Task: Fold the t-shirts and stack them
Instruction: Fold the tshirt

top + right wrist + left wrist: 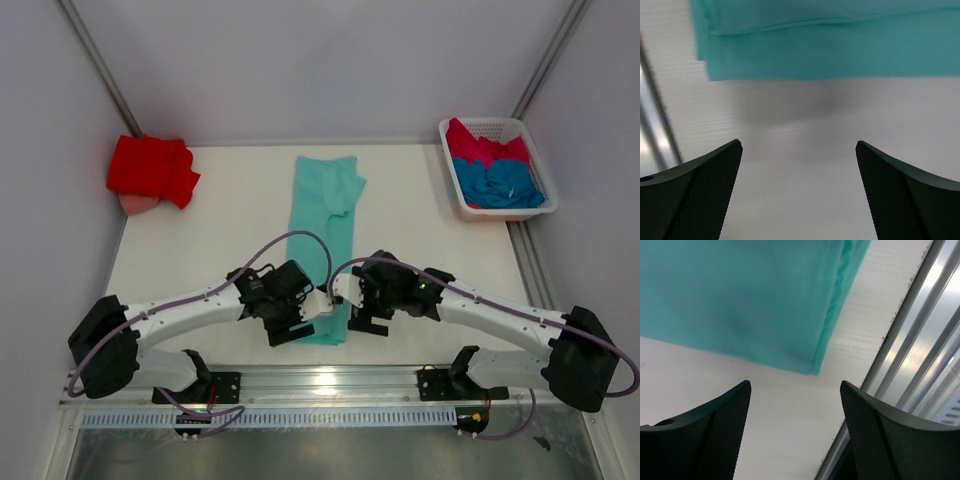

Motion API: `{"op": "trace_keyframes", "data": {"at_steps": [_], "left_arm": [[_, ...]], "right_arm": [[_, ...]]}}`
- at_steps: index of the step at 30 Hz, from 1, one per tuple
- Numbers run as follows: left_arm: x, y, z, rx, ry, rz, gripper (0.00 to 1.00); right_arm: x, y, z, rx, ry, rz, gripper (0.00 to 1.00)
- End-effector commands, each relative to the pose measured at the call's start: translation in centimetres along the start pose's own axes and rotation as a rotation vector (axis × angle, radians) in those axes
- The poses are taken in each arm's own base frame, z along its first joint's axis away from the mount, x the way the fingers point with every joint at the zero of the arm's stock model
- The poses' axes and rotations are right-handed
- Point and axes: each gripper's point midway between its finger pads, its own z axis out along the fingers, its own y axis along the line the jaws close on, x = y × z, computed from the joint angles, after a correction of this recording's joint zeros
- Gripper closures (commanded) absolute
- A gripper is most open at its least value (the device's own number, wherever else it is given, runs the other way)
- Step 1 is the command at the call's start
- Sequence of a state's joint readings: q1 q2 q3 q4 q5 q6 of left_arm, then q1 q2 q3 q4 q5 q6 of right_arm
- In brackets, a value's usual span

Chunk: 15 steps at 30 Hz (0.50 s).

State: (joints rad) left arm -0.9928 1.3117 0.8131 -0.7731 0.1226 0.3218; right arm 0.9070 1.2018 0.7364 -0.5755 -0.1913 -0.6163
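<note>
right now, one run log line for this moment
mint-teal t-shirt: long strip, mid-table | left gripper: open, by its near edge | right gripper: open, same edge | held: nothing

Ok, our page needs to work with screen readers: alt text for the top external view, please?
A mint-teal t-shirt, folded into a long strip, lies mid-table with the open left gripper and right gripper flanking its near end. A red t-shirt sits bunched far left; a white basket far right holds a blue t-shirt and a crimson-pink t-shirt.
</note>
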Motion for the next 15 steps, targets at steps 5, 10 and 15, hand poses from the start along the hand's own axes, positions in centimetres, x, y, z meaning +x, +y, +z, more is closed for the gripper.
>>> {"op": "trace_keyframes", "data": {"at_steps": [5, 10, 15], "left_arm": [[-2.5, -0.9, -0.4, 0.049, -0.084, 0.099, 0.26], [-3.8, -2.4, 0.3, 0.152, -0.1, 0.081, 0.3], [-5.1, -2.3, 1.6, 0.102, -0.079, 0.164, 0.31]], "right_arm": [[4.0, -17.1, -10.4, 0.955, -0.063, 0.501, 0.01], [6.6, -19.1, -14.5, 1.204, -0.029, 0.576, 0.01], [7.5, -19.1, -14.3, 1.19, -0.008, 0.6, 0.01]]}}
